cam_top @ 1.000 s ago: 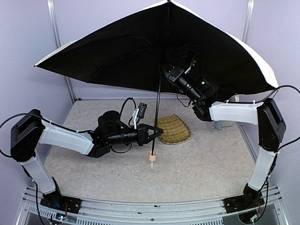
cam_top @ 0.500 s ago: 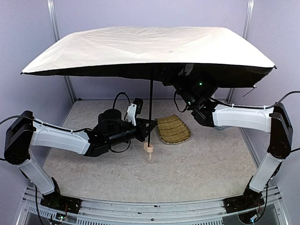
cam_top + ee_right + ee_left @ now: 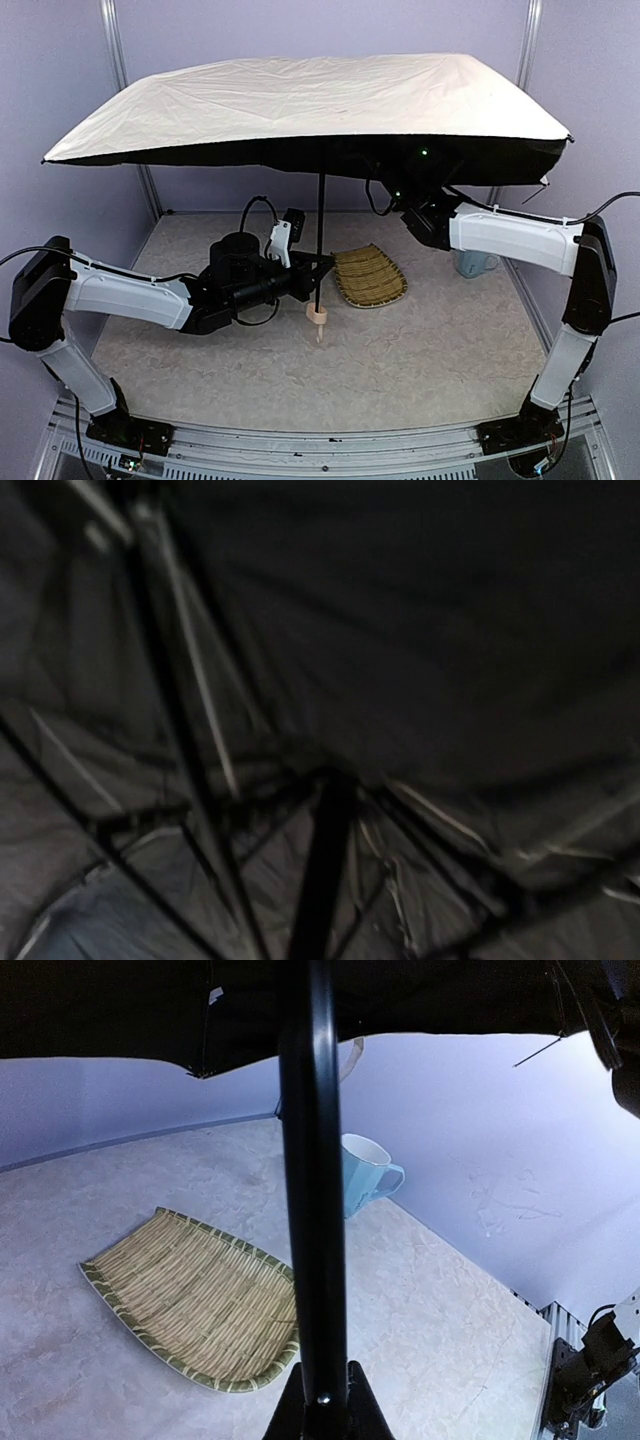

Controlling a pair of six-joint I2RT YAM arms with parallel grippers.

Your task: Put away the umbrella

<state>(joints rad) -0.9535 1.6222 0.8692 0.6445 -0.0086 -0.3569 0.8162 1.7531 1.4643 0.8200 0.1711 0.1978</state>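
Note:
The umbrella is open, and its cream canopy (image 3: 310, 100) spreads level over the table. Its thin black shaft (image 3: 320, 235) stands upright, with the tan handle (image 3: 317, 318) just above the table. My left gripper (image 3: 318, 275) is shut on the shaft low down; in the left wrist view the shaft (image 3: 312, 1210) runs up from between the closed jaws (image 3: 320, 1415). My right arm (image 3: 500, 235) reaches up under the canopy, and its gripper is lost in the shadow there. The right wrist view shows only the dark underside, the ribs (image 3: 200, 690) and the shaft (image 3: 320, 880).
A woven straw basket tray (image 3: 368, 276) lies on the table just right of the shaft and also shows in the left wrist view (image 3: 190, 1300). A pale blue cup (image 3: 472, 263) stands at the back right; the left wrist view shows it too (image 3: 365, 1172). Purple walls enclose the table.
The canopy has swung from tilted, black underside showing, to level with the cream top showing. My right arm has risen under it. The left gripper shifted slightly with the shaft.

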